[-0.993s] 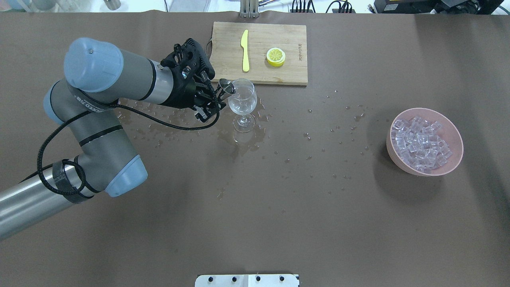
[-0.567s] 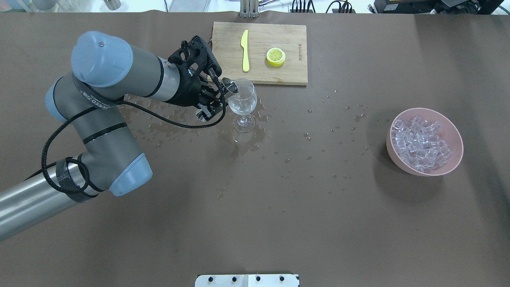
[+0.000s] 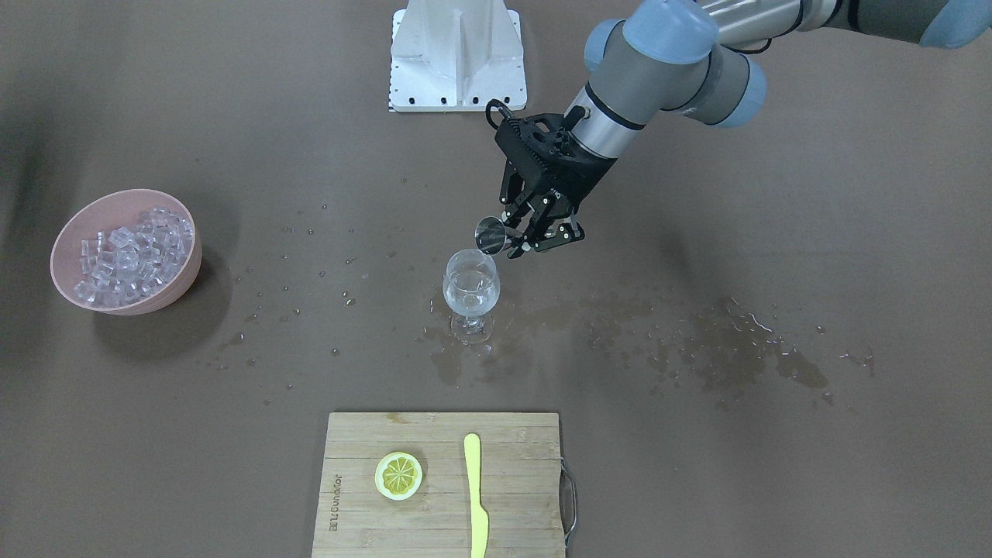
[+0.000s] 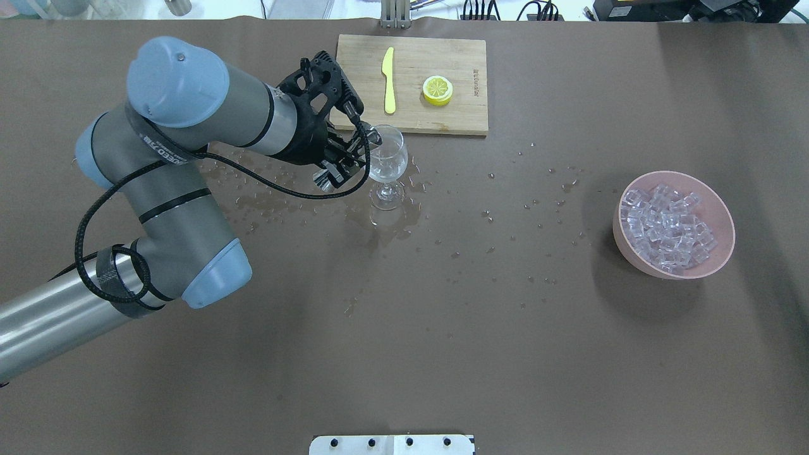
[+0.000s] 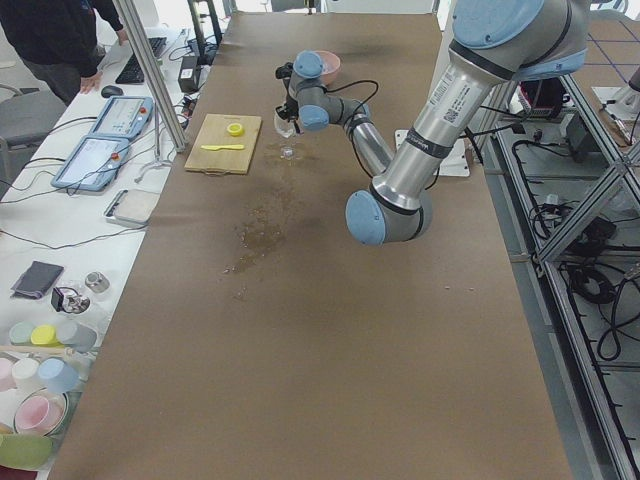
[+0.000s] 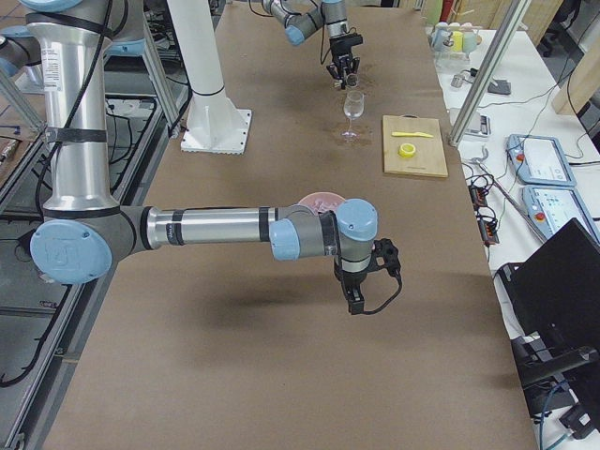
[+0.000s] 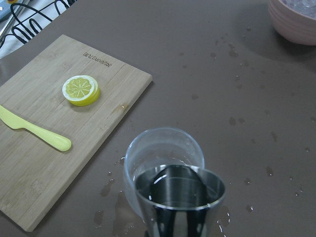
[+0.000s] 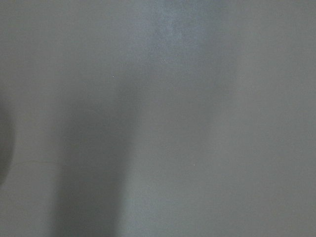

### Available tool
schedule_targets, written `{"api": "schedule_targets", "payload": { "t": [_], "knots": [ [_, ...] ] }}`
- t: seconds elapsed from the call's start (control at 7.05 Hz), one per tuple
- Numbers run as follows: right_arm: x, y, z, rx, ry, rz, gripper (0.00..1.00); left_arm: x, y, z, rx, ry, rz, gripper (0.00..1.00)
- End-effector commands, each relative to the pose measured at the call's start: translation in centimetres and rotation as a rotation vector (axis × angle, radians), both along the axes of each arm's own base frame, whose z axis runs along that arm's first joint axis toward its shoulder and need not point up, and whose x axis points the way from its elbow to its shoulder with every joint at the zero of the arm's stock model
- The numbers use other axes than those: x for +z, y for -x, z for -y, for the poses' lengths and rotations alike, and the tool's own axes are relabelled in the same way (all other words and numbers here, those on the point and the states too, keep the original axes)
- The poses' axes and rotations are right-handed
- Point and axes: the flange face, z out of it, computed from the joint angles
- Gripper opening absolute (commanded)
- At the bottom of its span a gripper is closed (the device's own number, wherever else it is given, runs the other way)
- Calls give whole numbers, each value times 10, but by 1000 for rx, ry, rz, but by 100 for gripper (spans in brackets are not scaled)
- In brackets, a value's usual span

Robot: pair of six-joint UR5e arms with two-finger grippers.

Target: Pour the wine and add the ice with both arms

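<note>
A clear wine glass (image 4: 387,161) stands upright on the brown table, with a little clear wine (image 3: 470,301) in its bowl. My left gripper (image 3: 535,236) is shut on a steel jigger (image 3: 490,235), tilted with its mouth at the glass rim. In the left wrist view the jigger (image 7: 180,197) overlaps the near rim of the glass (image 7: 163,145). The ice (image 4: 665,226) fills a pink bowl (image 4: 720,215) far right of the glass. My right gripper (image 6: 355,305) hangs above the table beside the bowl; I cannot tell whether it is open or shut.
A wooden cutting board (image 4: 449,117) behind the glass carries a yellow knife (image 4: 389,79) and a lemon slice (image 4: 437,89). Puddles and droplets (image 3: 736,349) wet the table around the glass and under my left arm. The white pedestal (image 3: 457,62) stands at the robot side.
My left arm has shifted right and turned its wrist, bringing the jigger closer over the glass rim and tipping it more. The glass, bowl and board have not moved.
</note>
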Motion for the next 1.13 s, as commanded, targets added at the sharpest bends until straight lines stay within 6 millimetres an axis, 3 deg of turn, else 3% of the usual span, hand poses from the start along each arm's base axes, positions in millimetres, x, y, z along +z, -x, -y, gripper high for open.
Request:
{"api": "schedule_targets", "payload": {
  "t": [0.0,0.28,0.99],
  "knots": [
    [0,0,0,0,1,0,100,-9,-2,2,15,-8,59,0],
    [0,0,0,0,1,0,100,-5,-3,3,22,-12,90,0],
    [0,0,0,0,1,0,100,-20,-4,7,22,0,203,0]
  ]
}}
